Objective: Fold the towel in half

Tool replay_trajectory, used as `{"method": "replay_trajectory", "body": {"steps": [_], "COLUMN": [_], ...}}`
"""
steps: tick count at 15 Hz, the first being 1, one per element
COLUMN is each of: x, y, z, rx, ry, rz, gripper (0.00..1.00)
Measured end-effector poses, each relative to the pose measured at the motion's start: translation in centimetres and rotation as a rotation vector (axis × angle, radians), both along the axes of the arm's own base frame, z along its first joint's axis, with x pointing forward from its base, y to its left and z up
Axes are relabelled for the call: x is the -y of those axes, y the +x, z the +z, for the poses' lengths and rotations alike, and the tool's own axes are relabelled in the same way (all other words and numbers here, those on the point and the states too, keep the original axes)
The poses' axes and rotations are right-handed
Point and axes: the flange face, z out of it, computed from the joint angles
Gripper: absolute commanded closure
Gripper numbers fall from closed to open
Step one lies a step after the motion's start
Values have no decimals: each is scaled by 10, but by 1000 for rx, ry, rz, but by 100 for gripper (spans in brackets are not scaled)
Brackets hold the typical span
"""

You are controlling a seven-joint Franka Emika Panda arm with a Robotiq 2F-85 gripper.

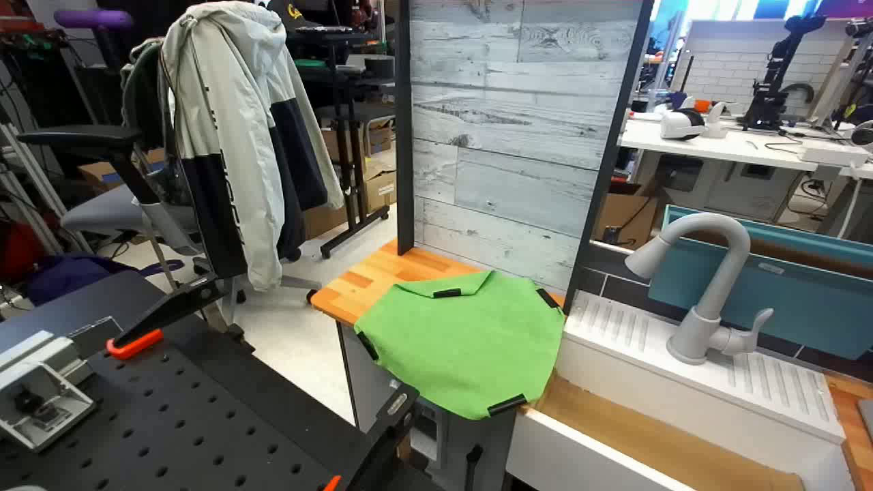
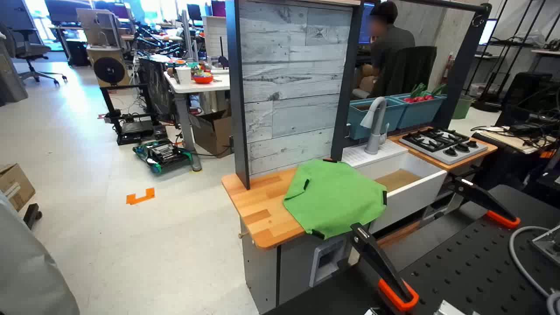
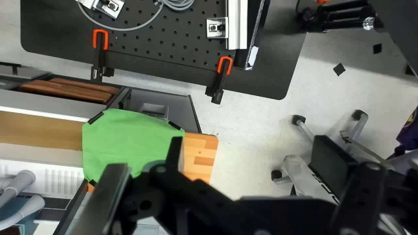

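In both exterior views, towel (image 1: 464, 348) on countertop (image 1: 365, 283), panel (image 1: 511, 150) behind, sink (image 1: 573, 458) right.

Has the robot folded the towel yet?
Not yet. Done: just a small flap on the green towel looks turned over. In hand: nothing; the gripper is open, holding no cloth. Left: the half-fold; most of the towel lies spread over the counter.

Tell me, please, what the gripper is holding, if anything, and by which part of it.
Nothing is held: the gripper is open and does not touch the green towel.
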Motion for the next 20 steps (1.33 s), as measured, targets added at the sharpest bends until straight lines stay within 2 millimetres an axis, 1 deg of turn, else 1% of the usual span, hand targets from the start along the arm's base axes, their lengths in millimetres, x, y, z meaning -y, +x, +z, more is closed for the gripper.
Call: {"method": "replay_trajectory", "body": {"steps": [12,15,17,20], "x": [0,4,11,26], "y": [0,3,11,34], "z": [0,-1,-5,-22], "rx": [1,8,31,77], "ry": [0,2,10,36], "rz": [0,-16,-57,-171], "gripper": [0,0,0,0]}}
